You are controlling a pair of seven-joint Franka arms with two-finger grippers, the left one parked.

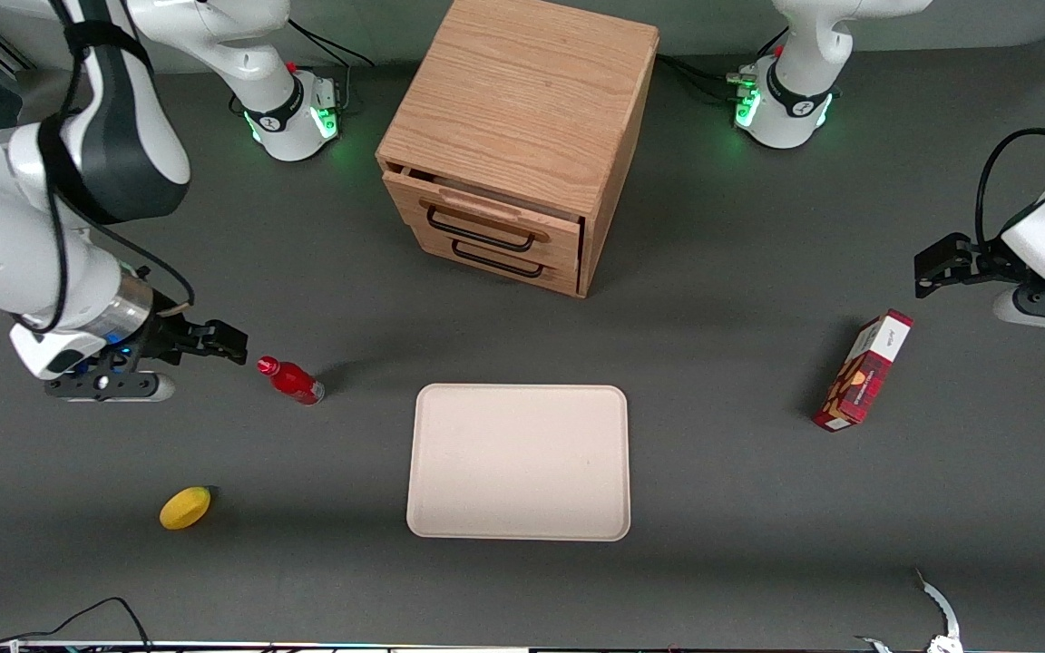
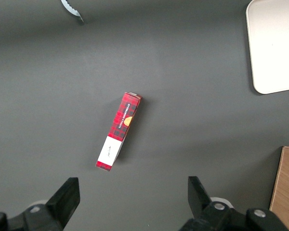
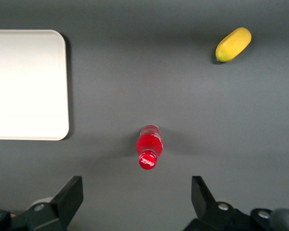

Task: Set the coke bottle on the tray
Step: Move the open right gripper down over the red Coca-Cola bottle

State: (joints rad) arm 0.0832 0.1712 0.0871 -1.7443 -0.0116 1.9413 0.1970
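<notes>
On the grey worktop [image 1: 713,363], an empty cream tray [image 1: 519,462] waits while the coke bottle [image 1: 291,380] stands apart from it, toward the working arm's end. The gripper [image 1: 205,358] hovers beside and above the bottle, spread wide and holding nothing. The slim, top-heavy bottle could topple if a finger clips its cap on the descent.

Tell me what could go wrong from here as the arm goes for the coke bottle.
The coke bottle stands upright on a narrow base, so a jaw clipping its cap could topple it and send it rolling. The gripper, jaws open, sits above and just beside it, not yet centred. The tray has a raised rim that the bottle's base could catch on a low carry.
</notes>
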